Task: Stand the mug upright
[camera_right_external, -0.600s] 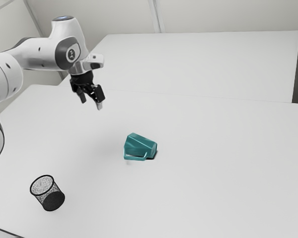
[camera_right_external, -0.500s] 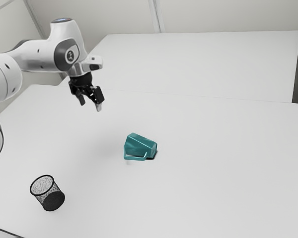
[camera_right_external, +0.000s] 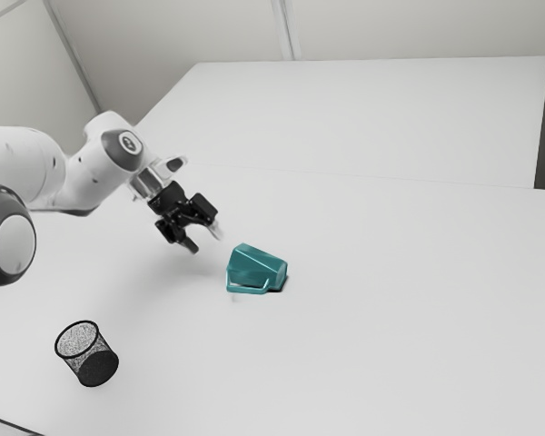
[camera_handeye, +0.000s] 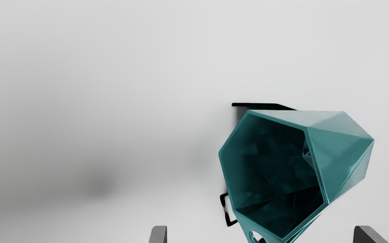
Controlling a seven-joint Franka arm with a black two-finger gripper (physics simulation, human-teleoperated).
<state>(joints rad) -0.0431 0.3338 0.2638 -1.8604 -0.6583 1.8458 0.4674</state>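
Exterior view: black fingers (camera_right_external: 192,246) wide open, apart from the teal, faceted, handled mug (camera_right_external: 254,263). Mug lies on its side on the white table (camera_right_external: 391,318), near the fingers, at their four o'clock.

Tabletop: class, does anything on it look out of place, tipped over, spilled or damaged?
The teal mug lies on its side, which is odd because a mug normally stands on its base. I see no spill or damage. The black mesh bin appears to stand upright.
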